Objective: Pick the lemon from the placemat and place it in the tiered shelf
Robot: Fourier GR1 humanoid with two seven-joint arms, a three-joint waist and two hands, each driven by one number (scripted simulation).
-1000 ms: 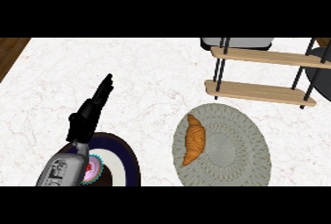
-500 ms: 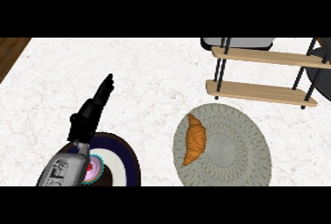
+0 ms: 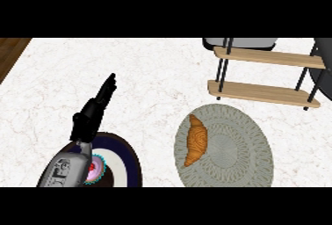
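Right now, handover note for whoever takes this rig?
Left robot hand: open, fingers straight, holding nothing, left of the placemat.
Right robot hand: not in view.
On the placemat lies a croissant; no lemon shows.
Shelf: behind the placemat, the croissant not in it.
Done: nothing yet.
Left: grasp the item on the placemat, lift it, set it in the shelf.

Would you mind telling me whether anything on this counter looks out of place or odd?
The round grey woven placemat holds a golden-brown croissant near its left edge, not the lemon the task names; no lemon shows anywhere. Nothing looks spilled or damaged.
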